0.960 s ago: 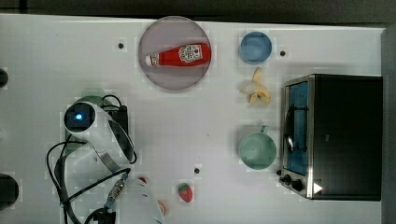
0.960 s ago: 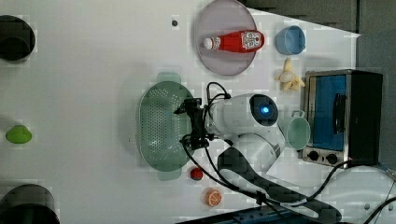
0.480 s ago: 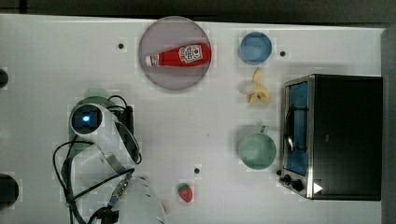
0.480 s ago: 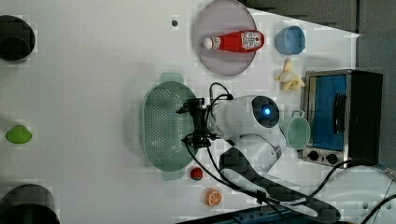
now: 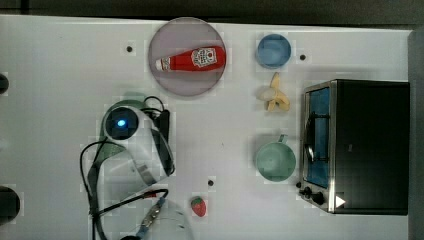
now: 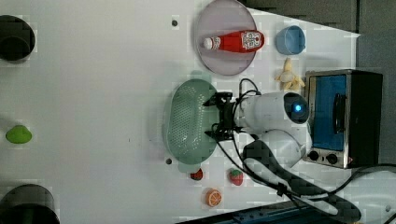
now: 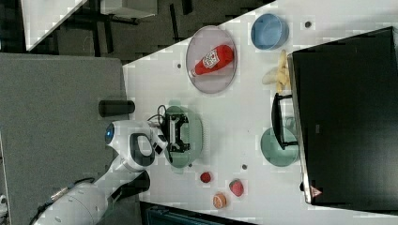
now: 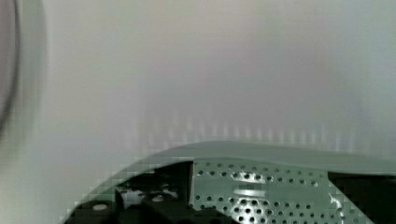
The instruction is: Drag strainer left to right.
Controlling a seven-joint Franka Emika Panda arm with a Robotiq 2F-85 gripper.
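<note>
In the left view, the near edge of the white table (image 6: 93, 93) holds an orange slice (image 6: 213, 197), a strawberry (image 6: 236, 177) and a small red fruit (image 6: 196, 175). Just beyond them lies the strainer (image 6: 189, 122), at the middle of the table, with the gripper (image 6: 219, 119) over its right rim in the left view, its jaws spread wide and nothing held. The wrist view shows the strainer's perforated wall (image 8: 261, 186) between the dark fingers. To the right stand the mug (image 5: 275, 160) and the toaster oven (image 5: 357, 145). Farther off are a banana (image 6: 289, 78), a plate (image 6: 225, 42) carrying a ketchup bottle (image 6: 236, 41), and a blue bowl (image 6: 289, 39).
</note>
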